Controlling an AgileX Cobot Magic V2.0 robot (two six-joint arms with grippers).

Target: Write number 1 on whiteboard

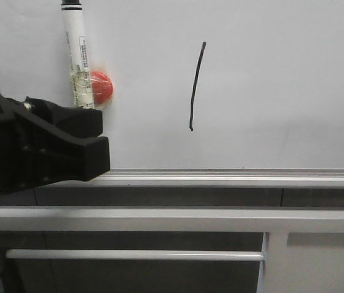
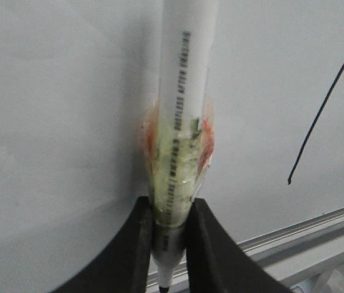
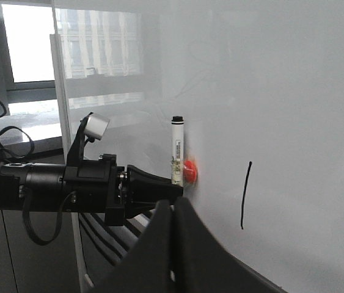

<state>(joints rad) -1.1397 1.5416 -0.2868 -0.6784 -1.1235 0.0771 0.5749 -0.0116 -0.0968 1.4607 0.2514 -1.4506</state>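
The whiteboard [image 1: 281, 73] fills the upper front view. On it stands the number 1 [image 1: 196, 85], a thin black, slightly leaning stroke, also seen in both wrist views [image 2: 318, 119] [image 3: 245, 195]. To its left a white marker pen [image 1: 77, 55] stands upright against the board, with a red round piece [image 1: 102, 87] taped to its barrel. My left gripper [image 1: 101, 137] is shut on the pen's lower end [image 2: 170, 210], well left of the stroke. My right gripper [image 3: 173, 204] is shut with nothing in it, away from the board surface.
A silver rail [image 1: 220, 177] runs along the board's lower edge. Below it are white frame bars [image 1: 159, 220] [image 1: 135, 255] and an upright post [image 1: 272, 262]. Beyond the board's left edge the right wrist view shows a bright window [image 3: 37, 43] and hanging black cables [image 3: 37, 226].
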